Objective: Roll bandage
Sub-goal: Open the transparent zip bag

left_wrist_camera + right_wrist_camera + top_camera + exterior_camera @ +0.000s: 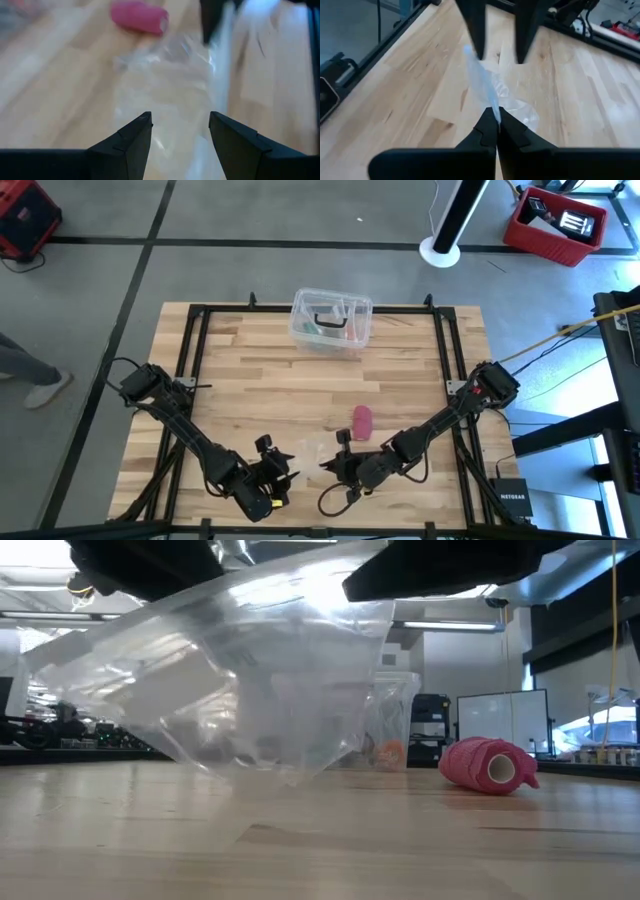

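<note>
A stubby pink roll of bandage [362, 421] lies on its side on the pale butcher-block table [250, 370], its soft, crinkled fabric wound around a hollow core whose open end faces the low camera; from above, its long axis runs toward the table's far edge, where a clear plastic box [331, 320] with rounded corners sits well apart from it. Just beside the roll, near the table's front edge, the right gripper [496, 121] pinches a crumpled clear plastic wrapper [487, 95] between closed fingers and holds it off the wood. Facing it, the left gripper [180, 131] stands with its dark wedge-shaped fingers partly open, the glossy film between them but ungripped. A small black device off the table's right corner reads NETGEAR.
</note>
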